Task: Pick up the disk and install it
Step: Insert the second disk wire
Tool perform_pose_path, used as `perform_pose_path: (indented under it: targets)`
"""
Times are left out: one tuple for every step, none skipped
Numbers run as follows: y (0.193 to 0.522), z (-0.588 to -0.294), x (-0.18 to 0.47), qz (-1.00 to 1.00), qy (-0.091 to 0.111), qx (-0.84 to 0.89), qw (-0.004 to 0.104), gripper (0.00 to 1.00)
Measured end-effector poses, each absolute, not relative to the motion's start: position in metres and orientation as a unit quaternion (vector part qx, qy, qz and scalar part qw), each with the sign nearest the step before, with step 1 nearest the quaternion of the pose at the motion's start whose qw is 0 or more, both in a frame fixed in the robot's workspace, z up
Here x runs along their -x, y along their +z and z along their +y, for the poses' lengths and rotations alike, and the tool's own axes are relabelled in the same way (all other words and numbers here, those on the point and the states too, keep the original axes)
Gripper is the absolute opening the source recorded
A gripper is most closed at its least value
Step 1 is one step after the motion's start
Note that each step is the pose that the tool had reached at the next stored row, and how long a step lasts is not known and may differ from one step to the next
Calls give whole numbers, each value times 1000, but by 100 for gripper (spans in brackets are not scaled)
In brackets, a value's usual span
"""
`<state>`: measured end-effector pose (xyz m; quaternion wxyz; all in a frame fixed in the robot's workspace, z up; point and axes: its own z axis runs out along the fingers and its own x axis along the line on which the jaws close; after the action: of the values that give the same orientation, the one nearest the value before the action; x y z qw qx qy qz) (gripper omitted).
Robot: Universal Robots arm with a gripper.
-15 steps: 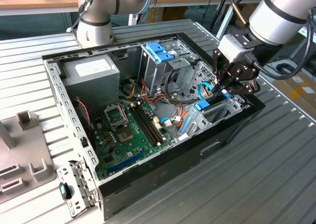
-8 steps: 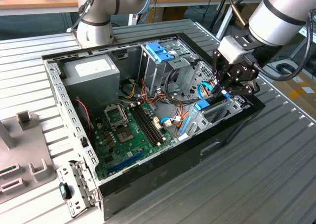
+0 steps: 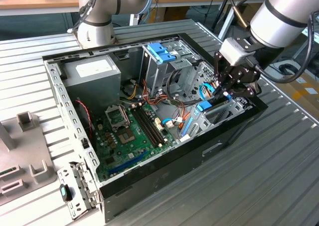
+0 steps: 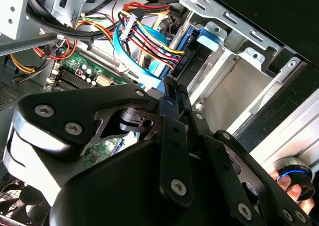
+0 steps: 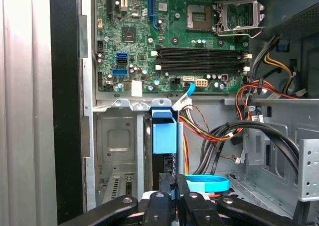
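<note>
The disk (image 3: 203,106) stands on edge in the drive bay at the case's side wall, on the exterior view's right. Its blue carrier frame (image 5: 164,131) shows in both wrist views, with a dark edge and connector end (image 4: 192,52). My gripper (image 3: 219,92) hangs just above and behind it inside the open computer case (image 3: 60,91). The black fingers (image 5: 165,186) are nearly shut, most likely with something thin between them. The tips (image 4: 170,84) point at the disk's near end; whether they touch it is hidden.
Beside the bay run bundled cables (image 5: 239,131) and a light-blue ribbon (image 5: 207,182). The motherboard (image 3: 129,131), grey power-supply box (image 3: 92,71) and tall drive cage with blue clip (image 3: 162,52) share the case. A second arm's base (image 3: 97,32) stands behind. A hand's fingers (image 4: 294,186) show.
</note>
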<state>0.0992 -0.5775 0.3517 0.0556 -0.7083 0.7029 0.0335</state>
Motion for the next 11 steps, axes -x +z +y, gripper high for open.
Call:
perform_pose_path:
  targets:
    - [351, -578, -99, 703, 33, 708, 56, 16]
    - [351, -578, -99, 703, 34, 708, 56, 16]
    - [351, -578, -99, 703, 34, 708, 56, 16]
    - [351, -577, -99, 703, 34, 708, 56, 16]
    - [351, -577, -100, 703, 34, 708, 56, 16]
    - [351, -577, -100, 703, 34, 708, 56, 16]
    - [351, -577, -100, 703, 34, 709, 56, 16]
    - [351, -576, -100, 703, 34, 709, 56, 16]
    - [350, -576, -100, 703, 34, 709, 56, 16]
    - [350, -575, -100, 703, 34, 709, 56, 16]
    - [350, -575, -100, 703, 34, 709, 56, 16]
